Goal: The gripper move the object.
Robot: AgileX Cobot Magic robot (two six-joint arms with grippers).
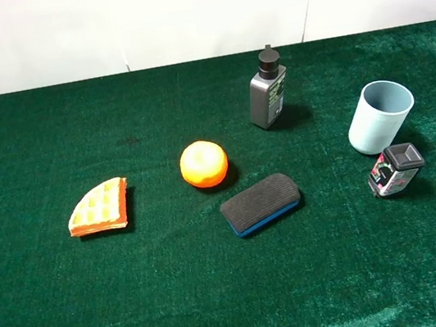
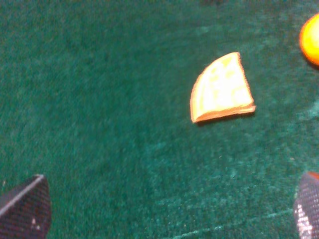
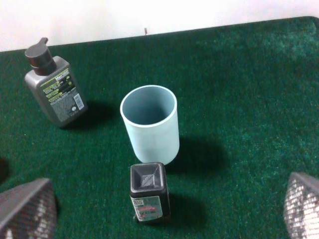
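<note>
Both grippers stand apart, empty; approach not begun. Next: reach eraser beside orange.

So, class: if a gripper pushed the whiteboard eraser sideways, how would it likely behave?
The eraser lies flat and low, so it would probably slide, not tip. Its oblong shape may make it swivel. The green cloth looks fuzzy, likely adding drag.

Eraser mid tabletop, orange just behind-left, waffle wedge far left, bottle behind, cup right w/ small jar in front.
</note>
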